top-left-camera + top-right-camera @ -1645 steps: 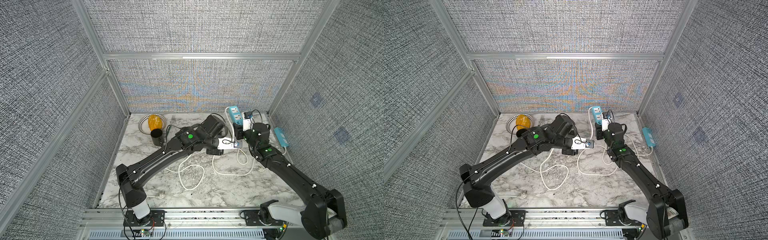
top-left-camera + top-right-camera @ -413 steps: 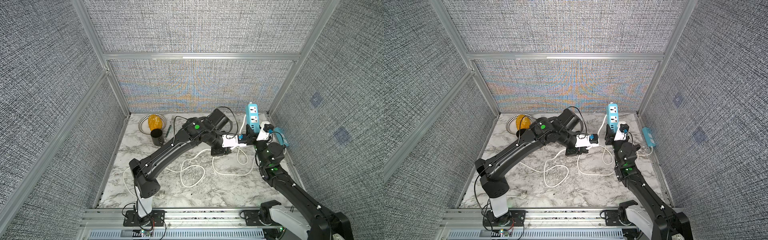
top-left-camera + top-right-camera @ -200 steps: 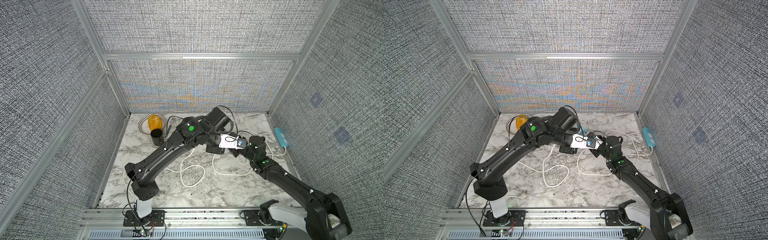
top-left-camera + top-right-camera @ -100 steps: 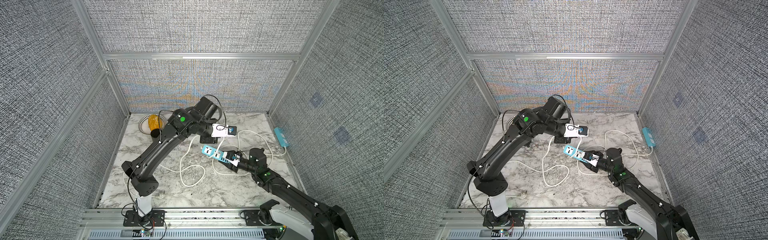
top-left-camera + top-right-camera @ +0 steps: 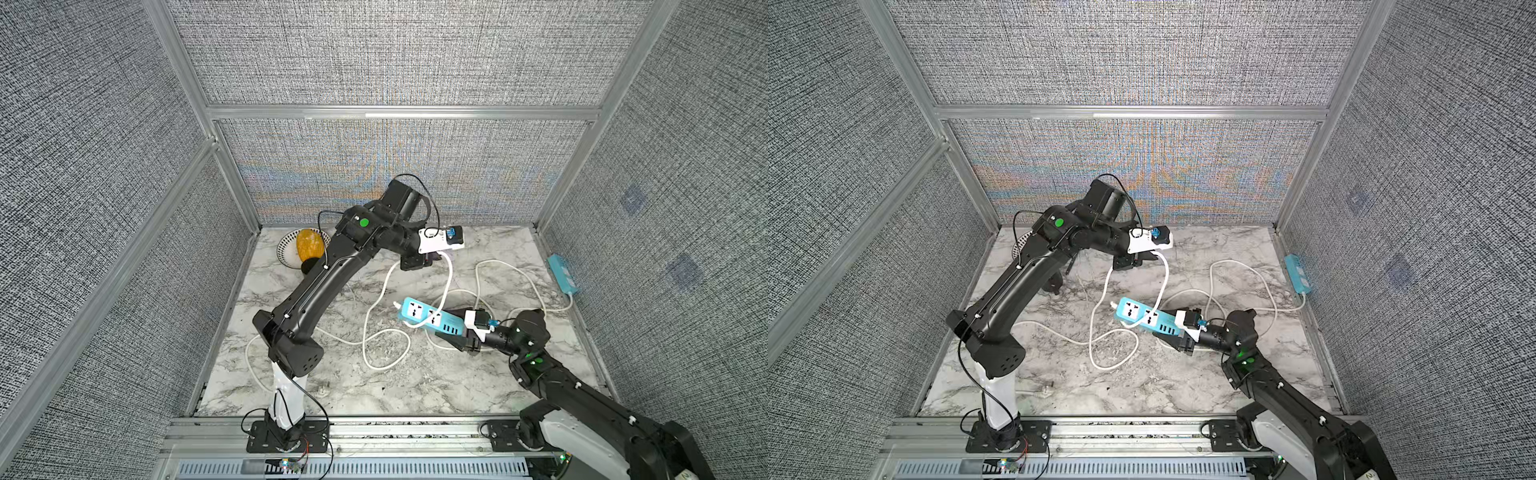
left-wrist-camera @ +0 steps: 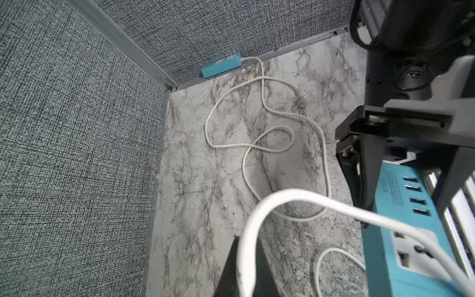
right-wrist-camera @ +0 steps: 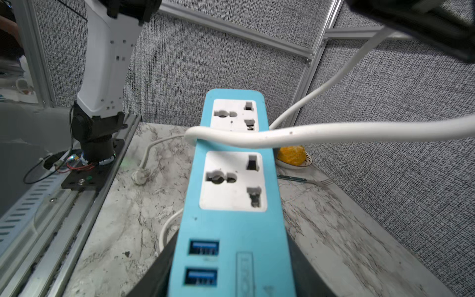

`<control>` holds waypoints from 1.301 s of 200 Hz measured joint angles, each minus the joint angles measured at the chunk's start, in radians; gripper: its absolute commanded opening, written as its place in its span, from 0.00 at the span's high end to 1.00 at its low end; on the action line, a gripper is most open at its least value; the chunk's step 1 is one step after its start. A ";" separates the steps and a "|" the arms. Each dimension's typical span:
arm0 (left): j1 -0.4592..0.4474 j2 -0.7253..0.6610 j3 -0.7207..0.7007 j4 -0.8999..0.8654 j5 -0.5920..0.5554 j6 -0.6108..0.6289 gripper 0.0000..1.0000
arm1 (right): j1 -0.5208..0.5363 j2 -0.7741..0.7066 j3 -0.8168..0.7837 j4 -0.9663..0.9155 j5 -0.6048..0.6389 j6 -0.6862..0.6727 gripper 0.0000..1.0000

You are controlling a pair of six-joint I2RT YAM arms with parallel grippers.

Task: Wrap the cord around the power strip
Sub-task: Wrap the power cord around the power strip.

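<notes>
Even bright light, soft shadows

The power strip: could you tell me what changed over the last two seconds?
The right gripper swung the power strip from upright at the back down to roughly level mid-table; the left gripper drew the cord across its face. Both grips, the spare strip and bowl stayed.

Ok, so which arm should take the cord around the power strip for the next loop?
Left, probably. The left hand is shut on the white cord, which lies draped across the power strip. The right hand is busy gripping the strip's USB end.
</notes>
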 measured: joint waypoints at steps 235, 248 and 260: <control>0.011 0.045 -0.296 0.427 0.463 -0.458 0.90 | -0.061 0.080 0.029 0.671 0.811 0.233 1.00; 0.003 0.010 -0.326 0.443 0.438 -0.457 0.90 | -0.058 0.061 0.079 0.576 0.829 0.179 1.00; 0.003 -0.027 -0.354 0.467 0.404 -0.457 0.90 | -0.058 0.047 0.122 0.473 0.843 0.132 1.00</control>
